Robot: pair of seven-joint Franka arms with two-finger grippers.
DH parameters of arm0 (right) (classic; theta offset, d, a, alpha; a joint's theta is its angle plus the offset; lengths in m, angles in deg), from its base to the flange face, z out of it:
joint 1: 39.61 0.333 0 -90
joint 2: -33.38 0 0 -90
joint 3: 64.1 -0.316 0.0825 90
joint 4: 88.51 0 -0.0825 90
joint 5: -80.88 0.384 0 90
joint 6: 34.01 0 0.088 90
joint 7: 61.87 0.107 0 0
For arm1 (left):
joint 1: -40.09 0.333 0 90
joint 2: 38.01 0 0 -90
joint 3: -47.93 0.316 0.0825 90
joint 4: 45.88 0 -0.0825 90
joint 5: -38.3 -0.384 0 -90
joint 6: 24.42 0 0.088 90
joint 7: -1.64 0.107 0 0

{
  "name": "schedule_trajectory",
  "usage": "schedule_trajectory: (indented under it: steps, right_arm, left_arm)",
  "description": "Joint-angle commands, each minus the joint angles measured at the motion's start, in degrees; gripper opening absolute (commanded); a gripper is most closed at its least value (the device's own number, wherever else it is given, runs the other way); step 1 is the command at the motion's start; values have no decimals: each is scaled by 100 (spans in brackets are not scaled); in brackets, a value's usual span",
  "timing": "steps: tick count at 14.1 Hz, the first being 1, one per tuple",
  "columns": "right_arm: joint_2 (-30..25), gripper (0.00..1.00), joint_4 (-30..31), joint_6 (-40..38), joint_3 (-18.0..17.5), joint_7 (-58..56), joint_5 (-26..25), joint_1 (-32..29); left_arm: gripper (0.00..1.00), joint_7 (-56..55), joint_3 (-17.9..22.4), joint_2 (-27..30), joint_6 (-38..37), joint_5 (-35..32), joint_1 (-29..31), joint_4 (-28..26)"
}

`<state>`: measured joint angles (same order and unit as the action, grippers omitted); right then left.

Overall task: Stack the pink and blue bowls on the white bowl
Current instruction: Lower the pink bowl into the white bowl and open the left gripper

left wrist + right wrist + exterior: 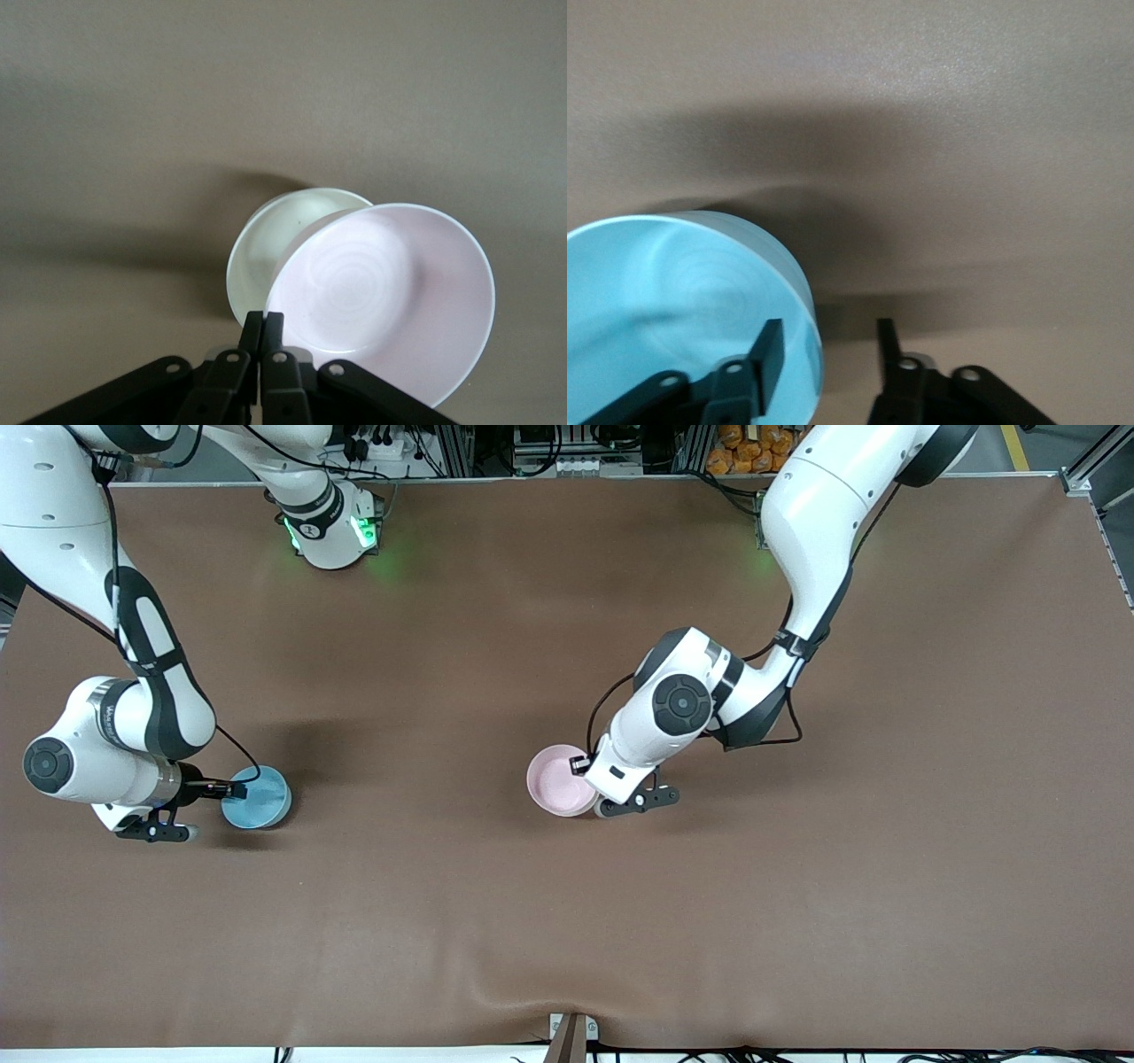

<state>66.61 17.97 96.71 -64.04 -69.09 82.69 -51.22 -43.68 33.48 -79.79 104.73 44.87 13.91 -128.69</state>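
The pale pink bowl (556,781) is near the table's middle. My left gripper (588,776) is shut on its rim and holds it tilted over the white bowl. In the left wrist view the gripper (262,324) pinches the pink bowl (390,297), which covers part of the white bowl (279,239) below it. The white bowl is hidden in the front view. The light blue bowl (259,799) sits toward the right arm's end. My right gripper (234,789) is open across its rim. In the right wrist view (828,335) one finger is inside the blue bowl (664,292) and one outside.
The table is covered by a plain brown cloth (797,886). A small metal bracket (571,1032) stands at the table edge nearest the front camera. The right arm's base (332,527) stands at the edge farthest from it.
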Motion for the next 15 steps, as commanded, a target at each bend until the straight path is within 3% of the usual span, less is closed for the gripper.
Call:
schedule_trajectory:
  steps: [1,6,10,14,15]
  right_arm:
    - [-212,0,180,-19,-67,19,328,-78]
    - [-308,0,93,-37,-67,-8,329,-96]
    - [-720,0,74,-98,-129,-87,329,-52]
    - [-950,0,-364,-975,-173,-78,503,-34]
    - [-985,0,-443,-1169,-173,-78,661,-34]
  left_arm:
    - [0,-91,109,-41,250,-6,-98,-165]
    - [0,-82,118,-85,382,-226,-89,-271]
    - [0,-91,118,-129,461,-226,-98,-271]
    - [0,-82,118,-261,672,-217,-98,-271]
    - [17,-91,109,-270,672,-209,-72,-262]
